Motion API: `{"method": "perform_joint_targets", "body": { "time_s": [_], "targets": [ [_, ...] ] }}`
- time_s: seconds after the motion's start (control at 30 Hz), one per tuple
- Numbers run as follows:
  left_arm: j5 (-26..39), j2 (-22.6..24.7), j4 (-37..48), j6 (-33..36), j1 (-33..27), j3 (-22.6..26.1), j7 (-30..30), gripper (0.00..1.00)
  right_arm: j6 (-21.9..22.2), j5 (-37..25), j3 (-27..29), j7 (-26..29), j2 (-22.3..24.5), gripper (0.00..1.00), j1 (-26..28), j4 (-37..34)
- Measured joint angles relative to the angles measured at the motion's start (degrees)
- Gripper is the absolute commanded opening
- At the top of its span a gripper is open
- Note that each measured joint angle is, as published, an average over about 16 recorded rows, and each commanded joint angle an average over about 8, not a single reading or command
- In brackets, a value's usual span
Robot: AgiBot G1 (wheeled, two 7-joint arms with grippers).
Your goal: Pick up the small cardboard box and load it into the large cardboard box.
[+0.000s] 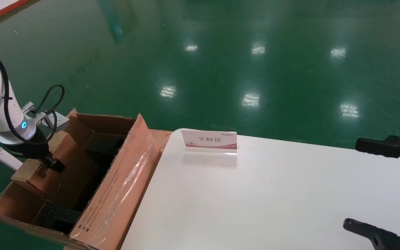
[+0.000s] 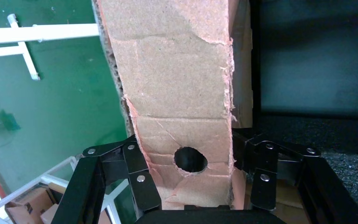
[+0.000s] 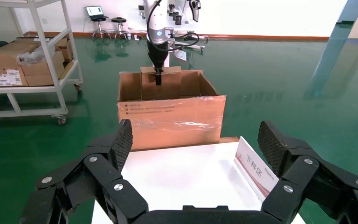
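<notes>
My left gripper point(image 1: 52, 163) is shut on the small cardboard box point(image 1: 30, 173), a plain brown carton. It holds the box in the opening of the large cardboard box point(image 1: 116, 194), against the side away from the table. In the left wrist view the small box point(image 2: 177, 93), with its round hole, sits between the fingers point(image 2: 142, 182). Black foam point(image 2: 317, 135) lies beside it. In the right wrist view the small box point(image 3: 170, 81) stands partly above the large box's rim point(image 3: 172, 116). My right gripper point(image 3: 196, 140) is open and empty over the white table point(image 1: 273, 194).
A red and white sign point(image 1: 209, 140) stands at the table's far edge near the large box. The large box's long taped flap point(image 1: 123, 180) leans against the table's left edge. A white cart point(image 3: 28, 65) with cartons stands farther off on the green floor.
</notes>
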Motion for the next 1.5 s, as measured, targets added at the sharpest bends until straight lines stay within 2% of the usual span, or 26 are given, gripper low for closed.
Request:
{"method": "perform_joint_targets", "body": {
  "time_s": [1.1,1.33,1.5],
  "targets": [
    [0.06,-0.42,-1.12,-0.12,-0.8,-0.22,0.4,1.0,0.0,0.0,0.0,0.0,0.0,1.0,0.0,-0.01],
    [0.2,-2.13,-5.3,-2.27,-3.08,-1.18,2.36,1.0,0.0,0.01,-0.02,-0.01,0.0,1.0,0.02,-0.02],
    [0.25,-5.32,-11.59,-5.03,-6.35,-2.56,4.42,1.0,-0.01,0.02,-0.03,-0.02,0.0,1.0,0.03,-0.04]
  ]
}}
